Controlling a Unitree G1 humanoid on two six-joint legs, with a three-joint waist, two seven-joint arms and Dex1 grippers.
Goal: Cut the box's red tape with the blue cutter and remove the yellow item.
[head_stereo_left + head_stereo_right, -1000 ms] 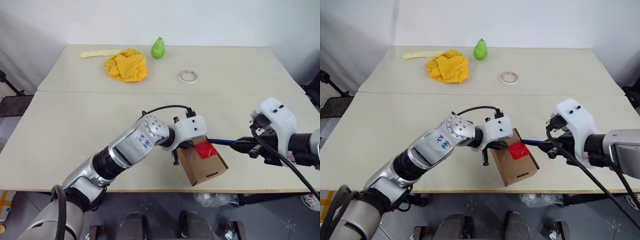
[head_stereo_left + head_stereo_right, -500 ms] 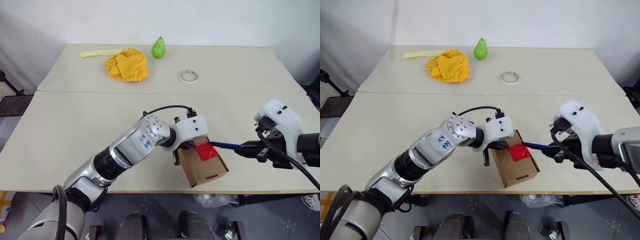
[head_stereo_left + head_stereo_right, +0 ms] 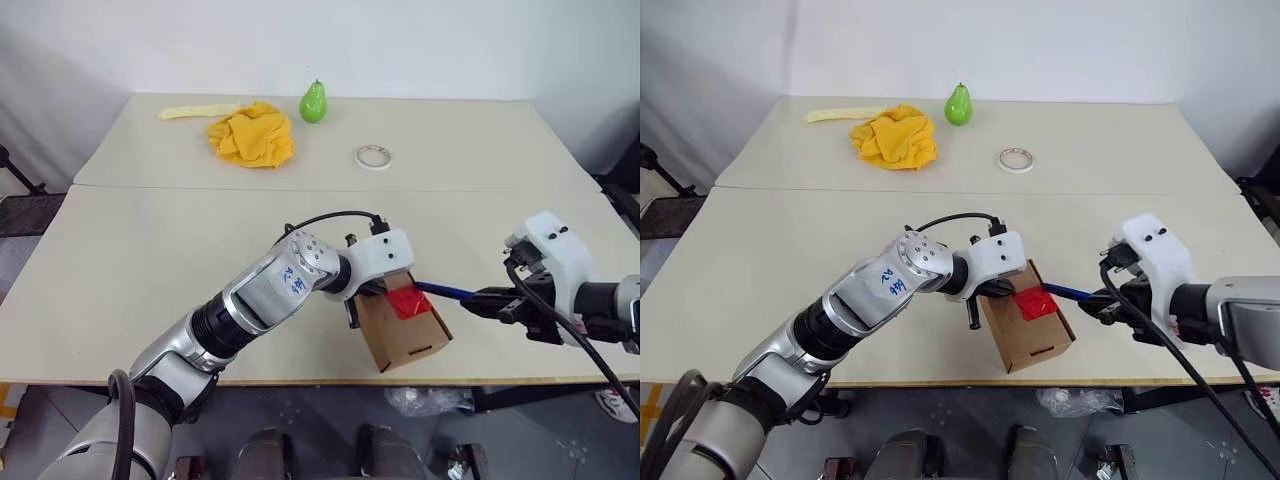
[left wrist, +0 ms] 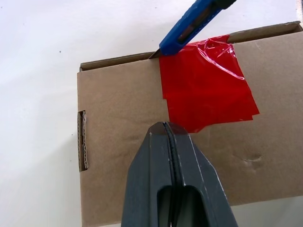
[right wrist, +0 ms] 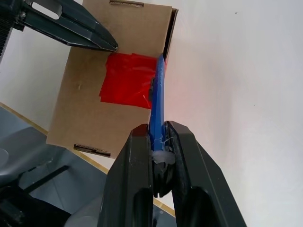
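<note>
The box (image 3: 405,335), brown cardboard, lies tilted near the table's front edge, with the red tape (image 3: 408,301) patch on its top face. My left gripper (image 4: 165,125) is shut with nothing in it, and its tips rest on the box (image 4: 118,104) top just beside the red tape (image 4: 206,82). My right gripper (image 5: 158,126) is shut on the blue cutter (image 5: 156,94). The cutter's tip touches the tape's edge at the rim of the box (image 5: 85,109). From the head, the cutter (image 3: 447,292) runs from the right gripper (image 3: 487,298) to the box. The yellow item is in plain view.
At the far side of the table lie a yellow-orange cloth heap (image 3: 251,134), a pale yellow strip (image 3: 198,110), a green pear (image 3: 314,101) and a white tape ring (image 3: 372,156). The table's front edge (image 3: 300,380) runs just below the box.
My right hand has rolled slightly with the cutter, whose tip stays at the tape's edge. The left gripper and the box have kept still.
</note>
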